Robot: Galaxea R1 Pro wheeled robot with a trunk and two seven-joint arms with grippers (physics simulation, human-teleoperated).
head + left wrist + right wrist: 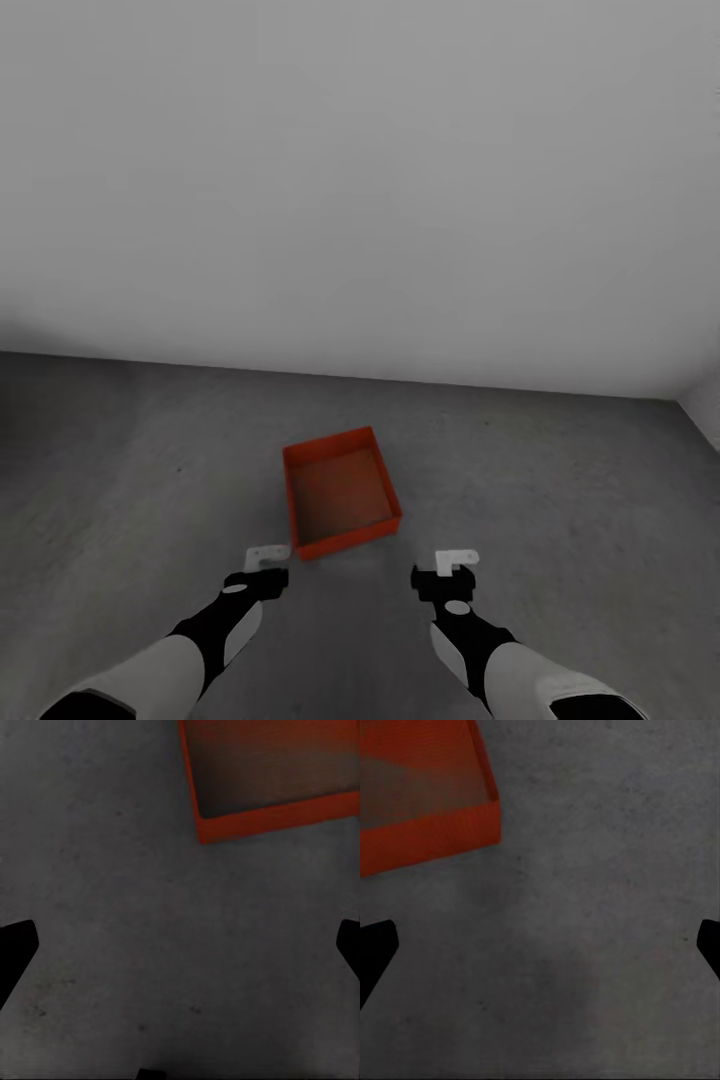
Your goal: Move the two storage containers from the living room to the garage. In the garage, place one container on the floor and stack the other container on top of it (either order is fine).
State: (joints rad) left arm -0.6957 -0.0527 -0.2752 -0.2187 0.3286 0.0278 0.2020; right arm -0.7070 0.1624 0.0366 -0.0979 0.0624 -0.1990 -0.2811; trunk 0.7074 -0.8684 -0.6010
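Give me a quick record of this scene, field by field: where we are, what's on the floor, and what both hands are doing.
place: bare room, white wall, grey concrete floor
bin: one orange-red bin, upright on the floor, empty, nothing stacked on it
left hand: open, empty, just short of the bin's near left corner
right hand: open, empty, off the bin's near right corner
contact: neither hand touches the bin

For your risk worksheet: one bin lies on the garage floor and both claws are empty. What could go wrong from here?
1. The orange-red container sits askew to the wall, so the second may stack crooked.
2. It lies just ahead of the left claw and right claw; turning away might nudge it.
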